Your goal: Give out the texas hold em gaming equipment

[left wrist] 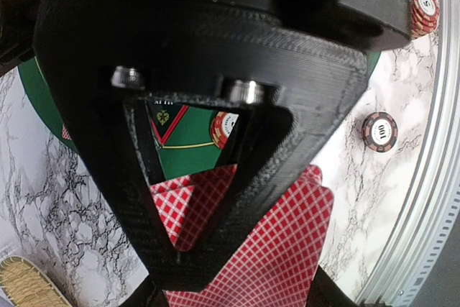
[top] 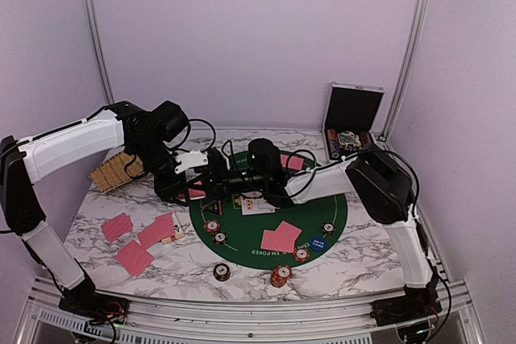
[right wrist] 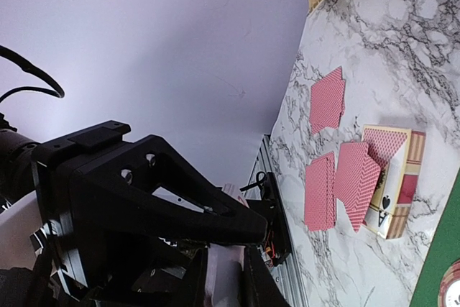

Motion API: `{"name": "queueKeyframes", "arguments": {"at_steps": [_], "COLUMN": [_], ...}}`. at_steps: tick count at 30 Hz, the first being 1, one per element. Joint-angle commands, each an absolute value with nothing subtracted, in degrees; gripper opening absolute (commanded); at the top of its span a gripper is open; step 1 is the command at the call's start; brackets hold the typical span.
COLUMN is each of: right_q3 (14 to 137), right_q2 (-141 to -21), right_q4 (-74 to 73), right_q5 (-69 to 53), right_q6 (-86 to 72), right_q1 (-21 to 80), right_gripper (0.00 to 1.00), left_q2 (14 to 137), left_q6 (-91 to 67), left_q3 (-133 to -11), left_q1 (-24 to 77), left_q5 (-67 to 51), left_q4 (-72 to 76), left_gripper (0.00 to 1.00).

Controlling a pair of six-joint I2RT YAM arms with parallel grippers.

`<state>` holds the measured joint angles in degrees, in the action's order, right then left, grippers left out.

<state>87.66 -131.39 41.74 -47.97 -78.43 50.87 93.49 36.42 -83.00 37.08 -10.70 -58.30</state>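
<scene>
Both arms reach in over the far-left part of the round green mat [top: 329, 207], which lies in the middle of the marble surface [top: 367, 259]. Their tools meet there, above the mat. The left tool [left wrist: 180, 269] is half open, its black fingertips apart around a fan of red-checked cards [left wrist: 287, 249] held off the mat. The right tool [right wrist: 221, 282] faces it from the right. A pale pink edge sits between its fingers, perhaps one of those cards, but I cannot tell whether it is gripped or only bracketed.

Loose red-backed cards [top: 133, 257] lie in three small lots on the marble at the near left, one lot overlapping a card box [right wrist: 392, 177]. A pair of cards [top: 280, 237] lies on the near side of the mat, and a single card [top: 294, 163] lies at its far edge. A white-faced card [top: 256, 205] lies on the mat just near of the tools. Striped chips [top: 211, 226] sit along the mat's left and near rim, and a single chip and a stack of chips [top: 280, 275] sit on the marble by the front rail. A blue disc [top: 317, 243] rests on the mat, right of the pair. The silver case [top: 352, 110] stands open at the far right, and the straw basket [top: 113, 171] sits at the far left.
</scene>
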Motion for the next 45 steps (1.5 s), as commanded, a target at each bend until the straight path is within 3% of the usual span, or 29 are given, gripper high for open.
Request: {"name": "queueKeyframes", "arguments": {"at_steps": [1, 6, 15, 26, 34, 39, 45], "right_q3": [87.36, 87.12, 86.81, 87.49, 85.88, 85.07, 84.07], "right_q2": [-131.65, -131.60, -131.20, -131.22, -130.88, -130.63, -130.51], "right_q4": [47.81, 49.87, 51.13, 44.99, 46.16, 49.21, 51.62], "right_q5": [-49.77, -49.91, -50.24, -50.08, -49.68, -49.96, -50.05], "right_q6": [-83.84, -85.17, -85.64, -81.18, -81.27, -82.79, -84.31], "right_q1": [51.32, 51.42, 51.45, 51.81, 51.76, 51.77, 52.35], "right_gripper": [0.13, 0.00, 0.00, 0.00, 0.31, 0.40, 0.42], "left_q2": [92.44, 92.06, 91.23, 90.99, 90.44, 90.65, 90.79], "left_q6": [37.54, 38.01, 39.50, 39.51, 39.51, 39.46, 39.37], "left_q3": [-82.38, -81.30, -79.03, -79.98, -79.92, -79.72, -80.09], "left_q1": [37.35, 37.69, 37.83, 37.88, 37.88, 37.88, 37.88], "left_q5": [-9.05, -8.55, -8.58, -8.52, -8.46, -8.68, -8.61], "left_q4": [-58.36, -58.27, -58.36, -58.28, -58.34, -58.27, -58.18], "left_gripper": [0.52, 0.58, 0.72, 0.69, 0.64, 0.63, 0.63]}}
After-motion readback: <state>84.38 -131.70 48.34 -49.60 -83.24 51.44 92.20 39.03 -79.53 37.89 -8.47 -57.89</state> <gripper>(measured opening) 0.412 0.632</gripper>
